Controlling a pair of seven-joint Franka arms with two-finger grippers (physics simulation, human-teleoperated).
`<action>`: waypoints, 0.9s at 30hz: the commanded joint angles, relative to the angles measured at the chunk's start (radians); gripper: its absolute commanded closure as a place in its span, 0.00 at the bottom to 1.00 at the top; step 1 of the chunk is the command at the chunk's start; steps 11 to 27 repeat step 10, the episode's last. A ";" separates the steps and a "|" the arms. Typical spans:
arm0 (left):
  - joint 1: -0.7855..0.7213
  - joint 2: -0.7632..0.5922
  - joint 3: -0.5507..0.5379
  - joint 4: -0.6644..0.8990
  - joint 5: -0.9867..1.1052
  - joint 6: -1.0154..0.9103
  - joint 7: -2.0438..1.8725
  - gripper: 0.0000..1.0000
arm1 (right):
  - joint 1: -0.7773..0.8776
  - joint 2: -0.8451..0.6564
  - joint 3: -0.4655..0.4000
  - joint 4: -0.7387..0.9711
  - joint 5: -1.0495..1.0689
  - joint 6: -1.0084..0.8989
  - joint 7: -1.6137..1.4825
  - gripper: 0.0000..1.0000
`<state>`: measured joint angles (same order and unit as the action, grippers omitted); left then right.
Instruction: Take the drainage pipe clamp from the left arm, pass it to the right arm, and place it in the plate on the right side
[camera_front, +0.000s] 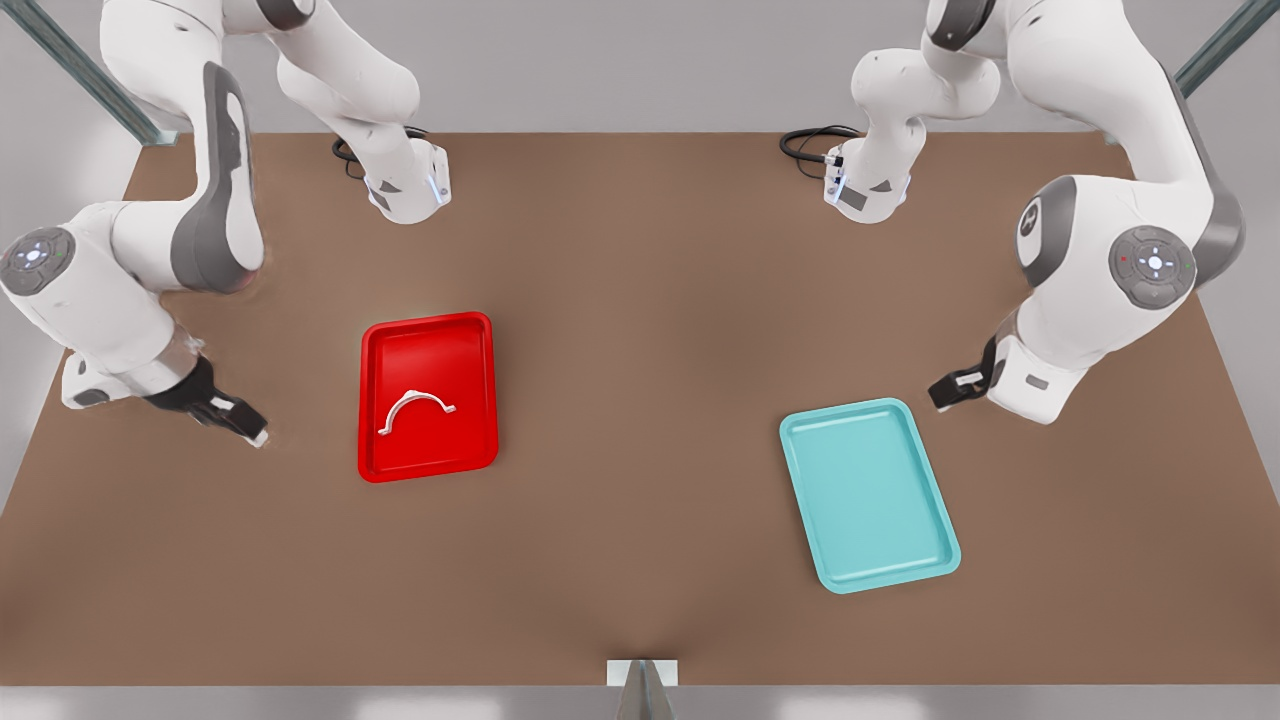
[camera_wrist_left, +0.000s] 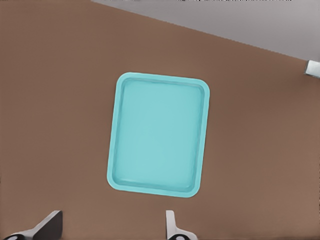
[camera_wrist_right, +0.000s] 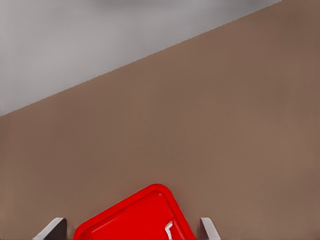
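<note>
The drainage pipe clamp (camera_front: 412, 398), a thin white arch, lies flat inside the red plate (camera_front: 428, 319) on the front view's left. A bit of the clamp (camera_wrist_right: 169, 230) also shows on the plate (camera_wrist_right: 130, 212) in the right wrist view. My right gripper (camera_front: 250, 430) hangs low over the table just left of the plate, open, with nothing between its fingers (camera_wrist_right: 209, 229). At the front view's right, beside the teal tray's far corner, my left gripper (camera_front: 945, 388) is open and empty; its fingertips (camera_wrist_left: 172, 227) stand wide apart.
A teal tray (camera_front: 868, 495) lies on the brown table at the front view's right, and it is bare inside in the left wrist view (camera_wrist_left: 157, 132). Both arm bases stand at the table's far edge. A small grey bracket (camera_front: 642, 675) sits at the near edge.
</note>
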<state>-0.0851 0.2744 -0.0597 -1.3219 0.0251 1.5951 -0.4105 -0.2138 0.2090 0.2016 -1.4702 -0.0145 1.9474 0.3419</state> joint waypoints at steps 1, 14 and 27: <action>0.056 -0.043 -0.037 -0.045 -0.016 0.051 0.450 0.00 | 0.192 0.039 -0.152 0.217 -0.036 -0.462 -0.434 0.00; 0.042 -0.024 -0.035 -0.043 -0.010 0.042 0.449 0.00 | 0.240 0.013 -0.151 0.154 -0.005 -0.424 -0.400 0.00; 0.042 -0.024 -0.035 -0.043 -0.010 0.042 0.449 0.00 | 0.240 0.013 -0.151 0.154 -0.005 -0.424 -0.400 0.00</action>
